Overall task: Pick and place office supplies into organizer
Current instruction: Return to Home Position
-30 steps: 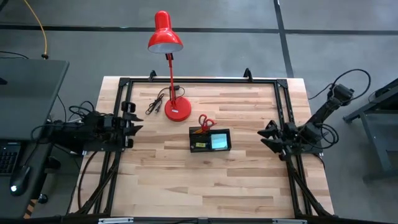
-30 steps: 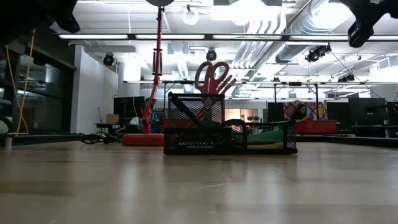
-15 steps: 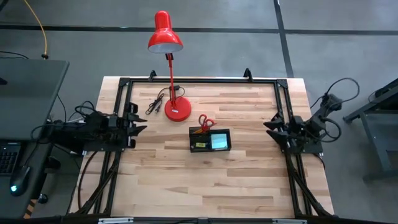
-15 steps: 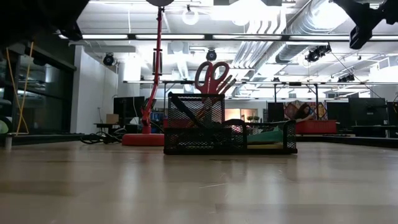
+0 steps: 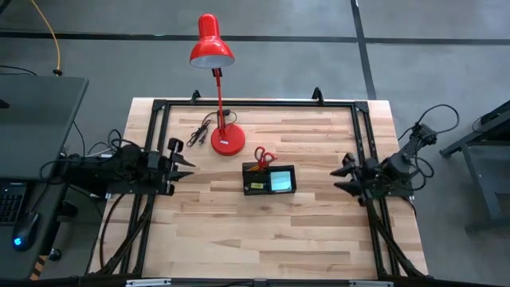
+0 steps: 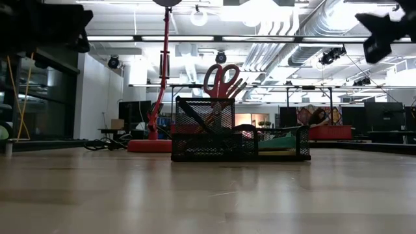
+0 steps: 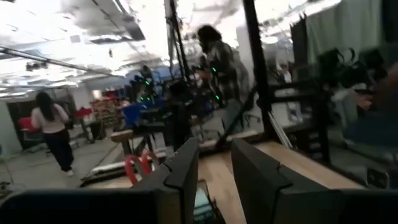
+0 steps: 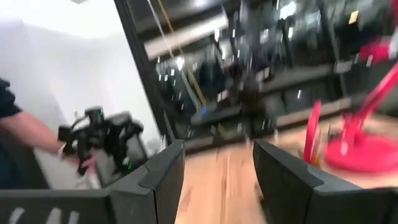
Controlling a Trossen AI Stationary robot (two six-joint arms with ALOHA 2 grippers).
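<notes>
The black mesh organizer [image 5: 269,178] stands at the table's middle. Red-handled scissors [image 5: 263,156] stick up out of its left compartment [image 6: 221,79], beside pens and pencils [image 5: 253,168]. A teal pad [image 5: 280,180] and a small yellow piece [image 5: 256,186] also lie in it. My left gripper [image 5: 185,168] hovers open at the table's left edge, pointing toward the organizer with nothing between its fingers [image 7: 214,165]. At the right edge my right gripper [image 5: 341,177] is open too and holds nothing [image 8: 217,165].
A red desk lamp stands on its round base [image 5: 227,141] at the far side, with its head [image 5: 211,44] beyond the far edge. A black cord [image 5: 199,134] lies left of the base. A black frame [image 5: 255,104] runs round the table. People show in the room behind.
My right arm has folded back and sunk at the table's right edge, and its gripper has tipped down toward level. My left gripper has also tipped down toward level at the left edge. The organizer and what is in it have kept still.
</notes>
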